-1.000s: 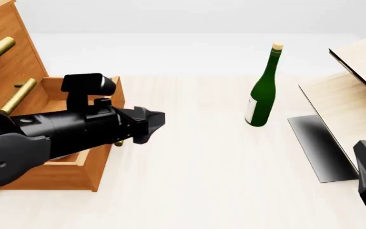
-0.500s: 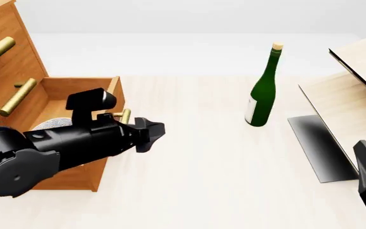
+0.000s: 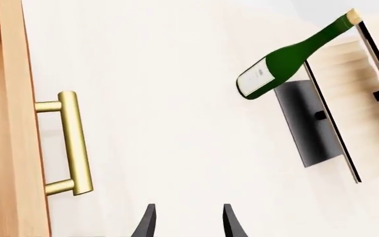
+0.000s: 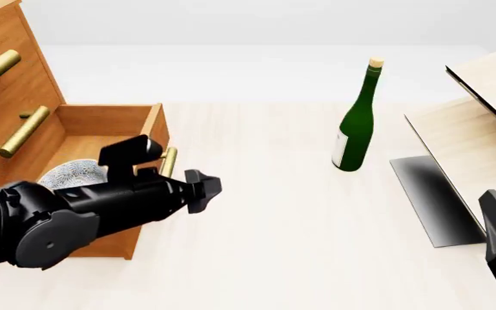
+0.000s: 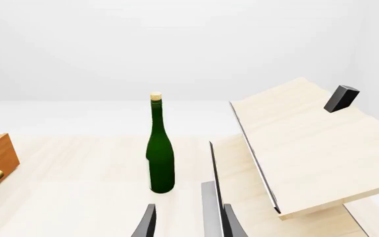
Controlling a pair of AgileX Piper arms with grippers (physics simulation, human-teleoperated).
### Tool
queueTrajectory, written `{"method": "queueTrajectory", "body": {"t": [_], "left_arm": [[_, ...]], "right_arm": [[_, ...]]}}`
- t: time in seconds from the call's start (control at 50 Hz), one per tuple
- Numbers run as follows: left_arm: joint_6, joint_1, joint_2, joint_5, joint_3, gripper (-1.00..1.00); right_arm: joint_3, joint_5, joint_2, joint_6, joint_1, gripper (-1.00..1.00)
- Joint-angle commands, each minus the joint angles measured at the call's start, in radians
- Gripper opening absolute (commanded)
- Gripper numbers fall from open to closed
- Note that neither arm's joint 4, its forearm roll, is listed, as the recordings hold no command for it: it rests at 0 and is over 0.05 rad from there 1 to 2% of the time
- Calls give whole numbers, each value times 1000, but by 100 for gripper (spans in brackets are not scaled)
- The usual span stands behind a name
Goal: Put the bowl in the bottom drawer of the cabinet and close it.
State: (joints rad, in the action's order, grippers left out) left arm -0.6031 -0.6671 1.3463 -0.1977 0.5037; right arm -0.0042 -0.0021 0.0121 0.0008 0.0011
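Observation:
The wooden cabinet (image 4: pixel 7 71) stands at the left with its bottom drawer (image 4: pixel 101 119) pulled open. Inside the drawer lies the speckled white bowl (image 4: pixel 69 175), partly hidden by my left arm. My left gripper (image 4: pixel 205 186) hovers just outside the drawer front, close to its brass handle (image 4: pixel 168 161), and holds nothing. In the left wrist view that handle (image 3: pixel 71 143) is beside the open left gripper (image 3: pixel 189 224). The right gripper (image 5: pixel 189 224) is open too, far from the cabinet, facing the bottle.
A tall green bottle (image 4: pixel 356 126) stands upright at mid-table. A pale wood structure (image 4: pixel 480 129) with a black panel (image 4: pixel 433 200) fills the right side. The two upper drawers are closed, and one of their brass handles (image 4: pixel 20 132) juts out above the open drawer.
My left arm has dropped and drawn back toward the near edge, uncovering the bowl in the drawer. The right arm has not moved.

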Motion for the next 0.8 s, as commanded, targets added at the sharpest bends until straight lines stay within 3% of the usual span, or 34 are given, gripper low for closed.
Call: {"method": "queueTrajectory", "body": {"t": [0.02,0.8], "left_arm": [[-25,26,45,-25,-11,100],[-48,154,93,-72,-81,100]], "right_arm": [[0,0,0,0,0,100],[0,0,0,0,0,100]]}}
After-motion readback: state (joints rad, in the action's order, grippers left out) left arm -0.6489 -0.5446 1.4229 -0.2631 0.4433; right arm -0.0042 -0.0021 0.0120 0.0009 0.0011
